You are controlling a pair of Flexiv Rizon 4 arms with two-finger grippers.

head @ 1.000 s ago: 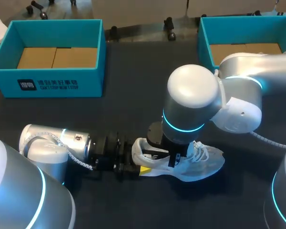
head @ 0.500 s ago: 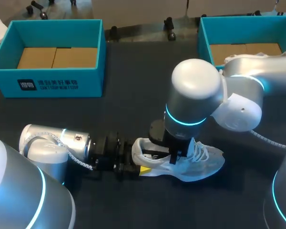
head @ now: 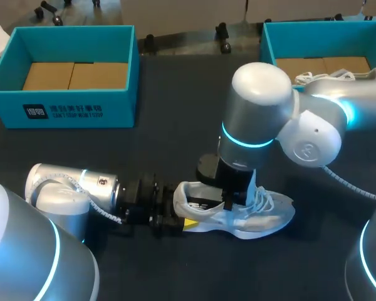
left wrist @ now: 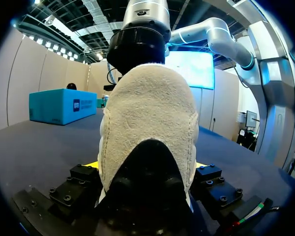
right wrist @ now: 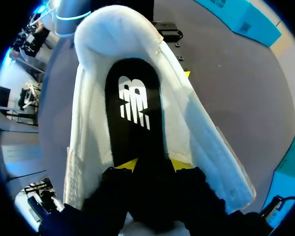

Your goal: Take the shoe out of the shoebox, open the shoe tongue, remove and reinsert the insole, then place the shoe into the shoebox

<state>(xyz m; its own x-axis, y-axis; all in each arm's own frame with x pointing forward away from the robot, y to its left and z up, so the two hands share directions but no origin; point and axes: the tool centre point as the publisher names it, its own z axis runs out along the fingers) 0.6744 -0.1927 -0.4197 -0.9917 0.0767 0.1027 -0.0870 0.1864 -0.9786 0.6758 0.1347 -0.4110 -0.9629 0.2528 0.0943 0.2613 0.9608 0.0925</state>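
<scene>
Jaws first: on my left gripper [left wrist: 145, 165] they are clamped on the heel of the white shoe [head: 263, 216], with one yellow tip pressed to each side of it. My right gripper [right wrist: 153, 165] is sunk into the shoe's mouth from straight above. It sits over the black insole [right wrist: 135, 110], which lies inside the shoe with its white mark facing up. Whether those jaws are closed on the insole or merely beside it, I cannot tell.

The shoe sits sole down on the dark table [head: 175, 144], in the near middle, heel toward my left and toe toward my right. Its laces lie loose beside my right wrist. My left arm [head: 69, 191] lies low and level along the table, coming from the near left corner. My right arm [head: 313, 125] comes in from the right, its elbow over the near edge of the right shoebox [head: 269, 53]. Its cable [head: 348, 182] hangs in a curve to the right of the toe.

Both teal shoeboxes stand open at the far edge. The left shoebox [head: 122, 103] is well apart from the shoe; the right shoebox is nearer to it. Between them a broad band of dark tabletop shows, running down to the shoe. On the near side of the shoe only a narrow strip of tabletop shows.
</scene>
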